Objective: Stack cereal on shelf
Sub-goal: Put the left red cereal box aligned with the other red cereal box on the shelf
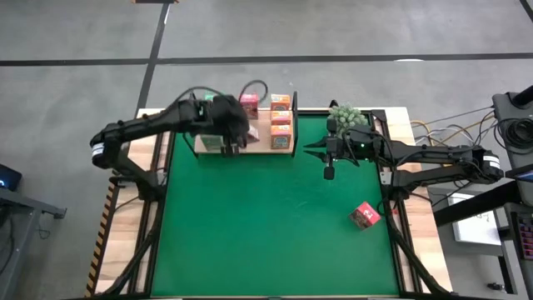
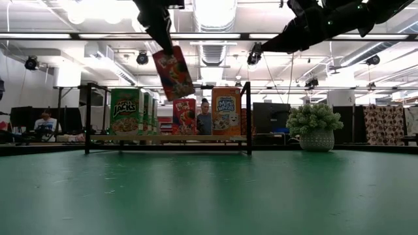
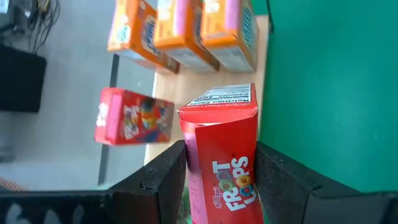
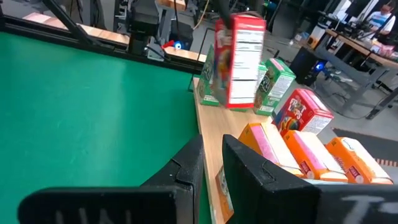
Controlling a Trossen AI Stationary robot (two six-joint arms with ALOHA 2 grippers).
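The left gripper (image 2: 164, 44) holds a small red Froot Loops cereal box (image 2: 174, 72) clamped between its jaws, tilted, in the air above the light wooden flat shelf with black wire brackets (image 2: 166, 138). Below the jaws stand green cereal boxes (image 2: 127, 111), another red box (image 2: 184, 117) and orange boxes (image 2: 226, 111). To place it well, the box likely needs squaring upright and lowering beside its red twin before release. Farther right, the right gripper (image 1: 310, 151) waits empty over the green table mat (image 1: 266, 225), jaws nearly closed; one red box (image 1: 365, 216) lies closer to the table's near edge.
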